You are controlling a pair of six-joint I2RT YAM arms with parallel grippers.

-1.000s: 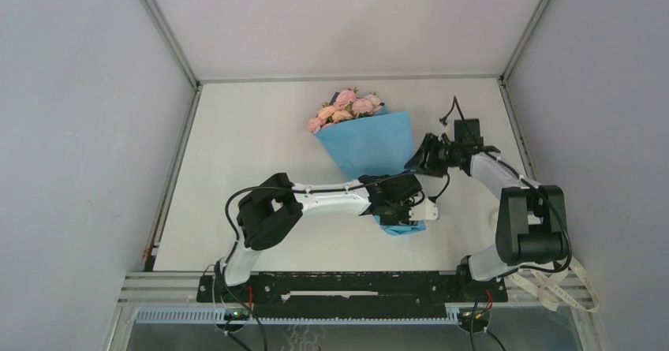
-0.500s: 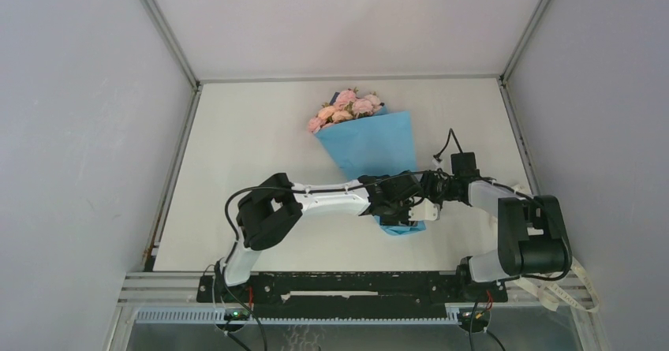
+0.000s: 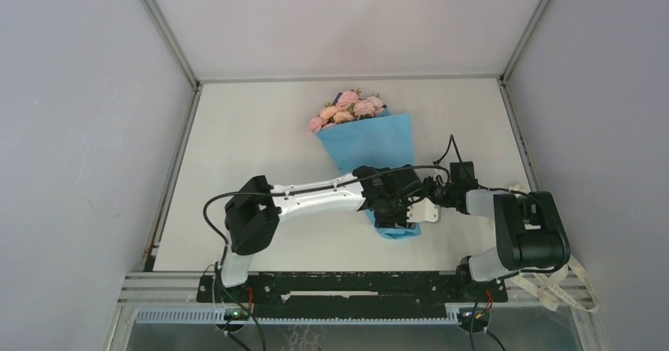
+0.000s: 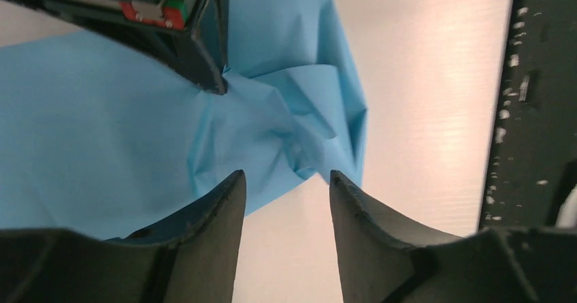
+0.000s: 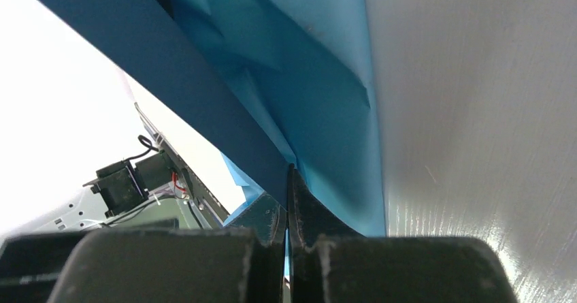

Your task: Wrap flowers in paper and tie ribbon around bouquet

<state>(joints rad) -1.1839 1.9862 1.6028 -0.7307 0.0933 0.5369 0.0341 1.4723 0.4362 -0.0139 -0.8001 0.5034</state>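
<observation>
Two grippers meet at the narrow end of the bouquet (image 3: 371,150), and each seems placed to keep the wrap from springing apart. The bouquet lies flat on the table (image 3: 252,146), with the flowers (image 3: 347,108) showing at its wide far end and the cone tapering toward the arms.

At the right side of the bouquet's narrow end, the right gripper (image 5: 289,180) is clamped tight on the paper (image 4: 102,133). Its fingers are pressed together, with a fold of the light blue sheet and its navy underside running between them. That pinch likely holds the overlapping edge so the cone stays rolled.

Directly over the bouquet's crumpled tail hangs the left gripper (image 4: 286,180). Its jaws are parted and straddle the bunched paper without gripping it. I judge that it is lined up to squeeze the tail, which would fix the cone at the spot a tie should go.

Well apart from the bouquet, off to its near right beyond the right arm's base, the ribbon (image 3: 562,286) lies untouched. Wrapping therefore looks nearly done and tying has not begun. One risk: thin creased paper may slip or tear if the pinch pulls sideways.
</observation>
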